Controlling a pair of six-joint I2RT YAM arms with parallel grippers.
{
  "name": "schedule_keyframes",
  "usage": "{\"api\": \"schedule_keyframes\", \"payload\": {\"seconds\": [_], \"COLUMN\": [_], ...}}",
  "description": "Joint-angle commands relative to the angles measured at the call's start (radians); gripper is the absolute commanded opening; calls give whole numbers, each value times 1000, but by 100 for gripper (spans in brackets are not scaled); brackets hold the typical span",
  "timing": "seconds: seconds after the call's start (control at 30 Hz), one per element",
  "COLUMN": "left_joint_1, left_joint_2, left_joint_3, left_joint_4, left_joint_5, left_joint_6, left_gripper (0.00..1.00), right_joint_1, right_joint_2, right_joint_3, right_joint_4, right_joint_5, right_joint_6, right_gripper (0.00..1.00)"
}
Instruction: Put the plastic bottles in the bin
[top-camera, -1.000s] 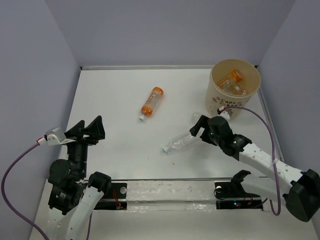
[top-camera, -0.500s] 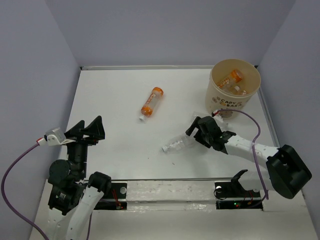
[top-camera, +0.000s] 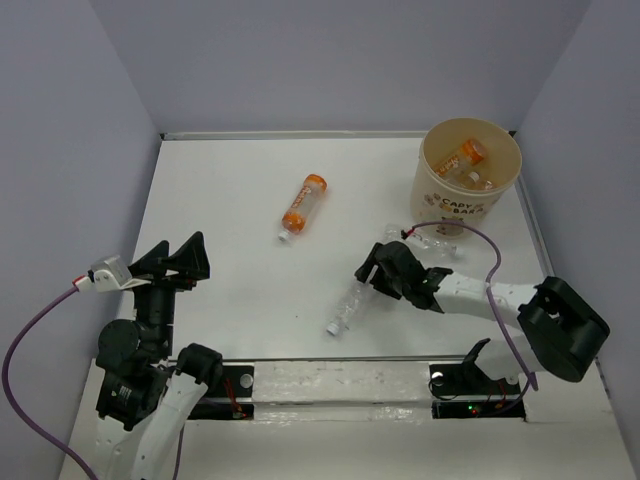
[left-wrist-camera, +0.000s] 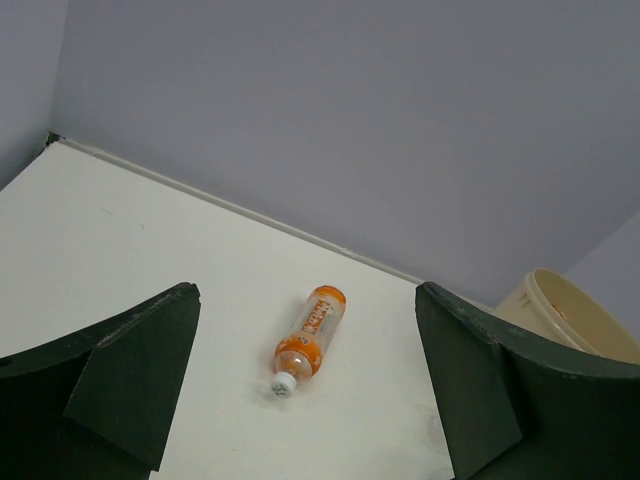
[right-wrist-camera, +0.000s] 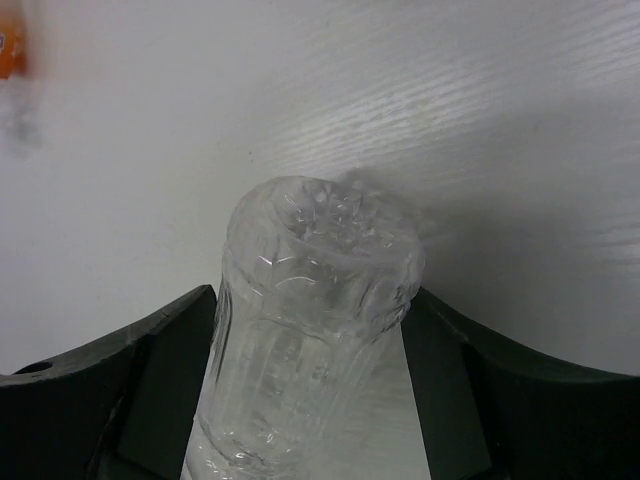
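My right gripper (top-camera: 377, 272) is shut on a clear plastic bottle (top-camera: 346, 309) that lies on the white table and points toward the near left. In the right wrist view the bottle (right-wrist-camera: 320, 260) fills the gap in the gripper (right-wrist-camera: 310, 400), and both fingers touch its sides. An orange-labelled bottle (top-camera: 303, 203) lies at mid table and also shows in the left wrist view (left-wrist-camera: 309, 340). Another clear bottle (top-camera: 425, 239) lies at the foot of the bin (top-camera: 425, 170), which holds an orange bottle (top-camera: 462, 155) and a clear one (top-camera: 476, 181). My left gripper (top-camera: 176, 262) is open and empty, raised at the near left (left-wrist-camera: 315, 400).
Grey-violet walls close in the table on the left, back and right. The bin (left-wrist-camera: 570, 310) stands in the far right corner. A purple cable (top-camera: 500, 270) loops over the right arm. A metal rail (top-camera: 330, 380) runs along the near edge.
My right gripper moved left toward mid table. The clear bottle swung from lying crosswise to pointing toward the near left. The left arm has not moved.
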Motion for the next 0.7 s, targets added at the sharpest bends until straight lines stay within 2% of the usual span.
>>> {"api": "schedule_keyframes", "payload": {"seconds": [0.0, 0.13, 0.2, 0.27, 0.3, 0.33, 0.37, 0.43, 0.47, 0.53, 0.67], "left_joint_1": [-2, -2, -2, -4, -2, -2, -4, -4, -4, -7, -11], "left_joint_2": [-6, -3, 0, 0, 0, -1, -3, -7, -13, -21, -29], "left_joint_3": [3, 3, 5, 5, 5, 5, 3, 3, 3, 5, 5], "left_joint_4": [48, 51, 49, 51, 51, 51, 51, 51, 52, 49, 49], "left_joint_5": [6, 12, 12, 12, 14, 14, 15, 14, 14, 9, 8], "left_joint_6": [15, 15, 15, 17, 18, 17, 18, 18, 20, 18, 20], "left_gripper": [99, 99, 99, 99, 99, 99, 99, 99, 99, 99, 99], "right_joint_1": [78, 78, 78, 78, 67, 46, 17, -60, -159, -265, -341], "right_joint_2": [-69, -152, -191, -198, -191, -182, -177, -162, -156, -125, -60], "right_joint_3": [83, 192, 307, 457, 514, 567, 659, 733, 771, 880, 991], "right_joint_4": [-12, -15, -29, -24, -18, -1, 72, 143, 158, 161, 216], "right_joint_5": [113, 208, 337, 444, 574, 619, 643, 638, 619, 583, 606], "right_joint_6": [-84, -231, -368, -564, -634, -791, -870, -996, -1052, -1131, -1291], "right_gripper": [49, 49, 49, 49, 49, 49, 48, 47, 46, 45, 45]}}
